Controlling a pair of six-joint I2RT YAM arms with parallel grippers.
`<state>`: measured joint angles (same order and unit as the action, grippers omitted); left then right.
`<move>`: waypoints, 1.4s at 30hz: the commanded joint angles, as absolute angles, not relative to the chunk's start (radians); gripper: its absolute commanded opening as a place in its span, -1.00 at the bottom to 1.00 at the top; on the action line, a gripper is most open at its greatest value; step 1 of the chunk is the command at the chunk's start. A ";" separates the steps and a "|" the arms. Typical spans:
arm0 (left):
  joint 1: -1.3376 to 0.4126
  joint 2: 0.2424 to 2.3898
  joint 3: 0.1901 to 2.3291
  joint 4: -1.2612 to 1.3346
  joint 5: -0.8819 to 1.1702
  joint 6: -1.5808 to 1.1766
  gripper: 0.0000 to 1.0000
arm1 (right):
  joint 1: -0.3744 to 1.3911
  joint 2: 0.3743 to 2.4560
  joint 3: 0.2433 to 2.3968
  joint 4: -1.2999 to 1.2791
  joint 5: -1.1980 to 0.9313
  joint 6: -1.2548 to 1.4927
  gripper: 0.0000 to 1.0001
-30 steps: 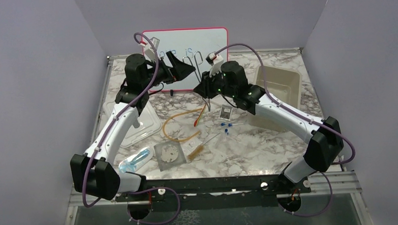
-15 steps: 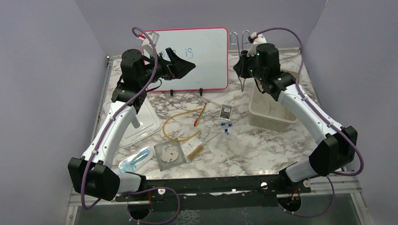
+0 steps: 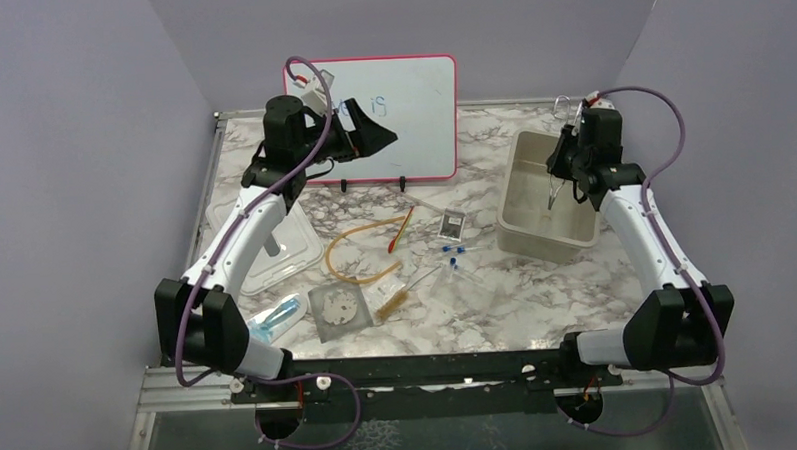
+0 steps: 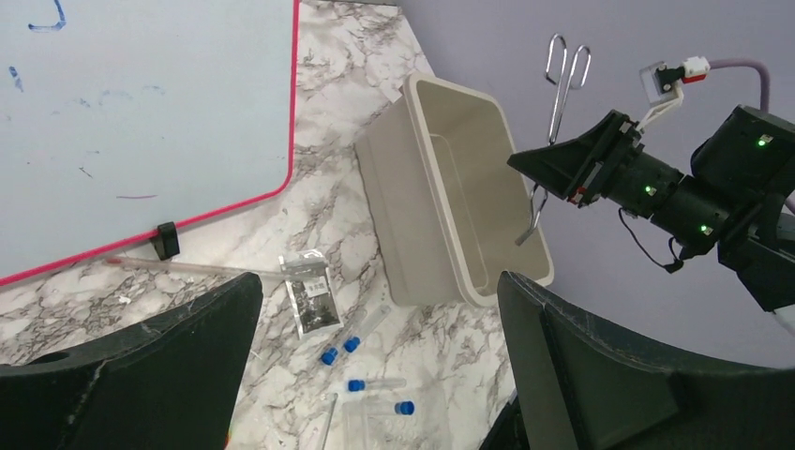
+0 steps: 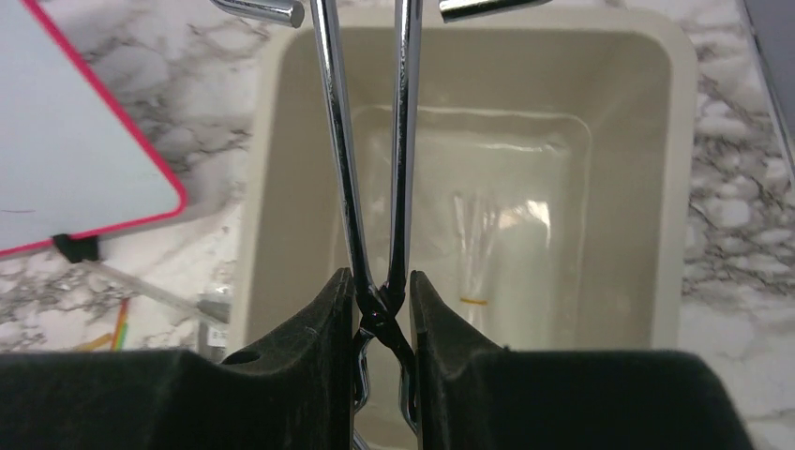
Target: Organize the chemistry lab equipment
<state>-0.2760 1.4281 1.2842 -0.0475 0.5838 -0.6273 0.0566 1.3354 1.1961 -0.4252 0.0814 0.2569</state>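
Metal forceps (image 4: 561,98) upright in the right hand (image 4: 548,171), above the beige bin (image 4: 389,197).

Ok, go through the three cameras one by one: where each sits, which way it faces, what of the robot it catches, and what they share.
Top external: above and behind the bases, looking down on the marble table; both arms show whole, left gripper and right gripper.
Left wrist: on the left arm, facing across to the beige bin; its own open fingers frame the bottom.
Right wrist: looking down into the bin; its fingers clamp the metal tongs.
Shared: all three show bin, tongs and whiteboard.
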 commanded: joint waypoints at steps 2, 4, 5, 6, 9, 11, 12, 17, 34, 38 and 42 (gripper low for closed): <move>-0.272 1.482 1.356 -0.015 0.607 -0.641 0.97 | 0.026 1.356 1.119 -0.416 0.120 0.247 -0.99; -0.272 1.508 1.374 -0.011 0.609 -0.647 0.97 | 0.025 1.375 1.094 -0.397 0.134 0.248 -0.99; -0.272 1.521 1.385 -0.011 0.611 -0.649 0.97 | 0.022 1.392 1.085 -0.389 0.145 0.251 -0.99; -0.272 1.535 1.396 -0.011 0.614 -0.650 0.97 | 0.018 1.406 1.079 -0.381 0.149 0.254 -0.99; -0.272 1.575 1.428 -0.015 0.618 -0.650 0.97 | 0.005 1.447 1.075 -0.372 0.172 0.261 -0.99; -0.272 1.603 1.450 -0.017 0.618 -0.647 0.97 | 0.006 1.474 1.075 -0.375 0.190 0.258 -0.99; -0.272 1.617 1.461 -0.018 0.618 -0.646 0.97 | 0.006 1.483 1.074 -0.380 0.201 0.255 -0.99; -0.272 1.681 1.517 -0.033 0.618 -0.627 0.97 | -0.028 1.516 1.045 -0.371 0.258 0.232 -0.99; -0.234 1.821 1.644 -0.016 0.653 -0.635 0.97 | -0.032 1.684 1.049 -0.299 0.319 0.172 -0.80; -0.226 1.831 1.657 -0.009 0.661 -0.640 0.96 | -0.032 1.692 1.040 -0.292 0.327 0.172 -0.63; -0.223 1.832 1.659 -0.025 0.644 -0.630 0.96 | -0.032 1.701 1.054 -0.311 0.332 0.191 -0.40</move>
<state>-0.2298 1.8236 1.6230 -0.0460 0.6243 -0.6353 -0.0280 1.6863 1.0409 -0.3439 0.2836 0.1822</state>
